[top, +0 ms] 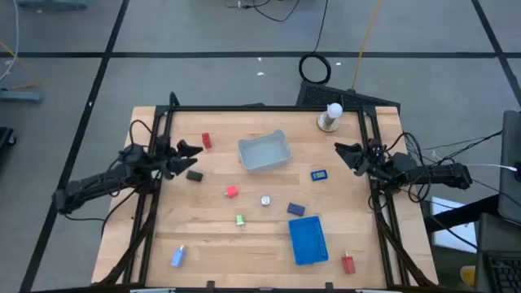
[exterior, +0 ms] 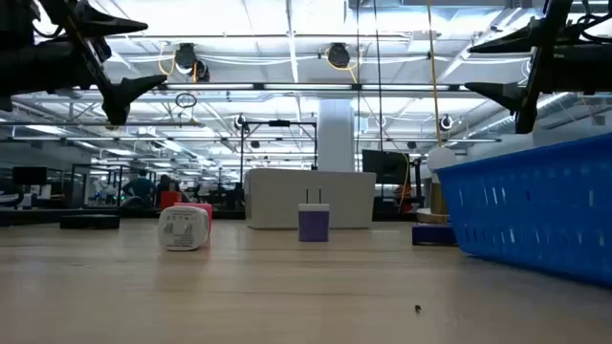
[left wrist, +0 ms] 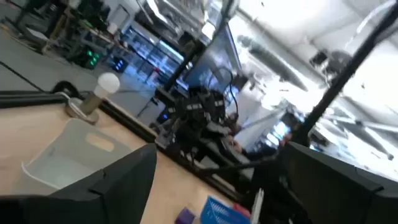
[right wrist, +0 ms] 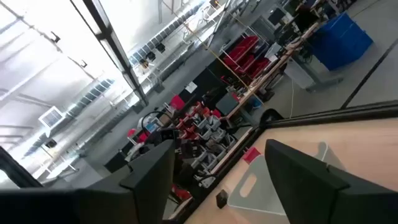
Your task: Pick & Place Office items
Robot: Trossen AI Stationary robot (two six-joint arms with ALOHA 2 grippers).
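My left fingers (top: 190,150) hang spread and empty over the worktop's (top: 212,236) left edge, just above the black piece (top: 194,175). My right fingers (top: 348,155) hang parted and empty near the right edge. Between them lie the bin (top: 264,152), red block (top: 232,192), silver piece (top: 265,200), green clip (top: 240,220) and tray (top: 308,240), with bare wood around each.

A pale bin (top: 264,153), a blue tray (top: 308,241) and a white-knobbed stand (top: 330,118) sit on the wooden table (top: 212,236).
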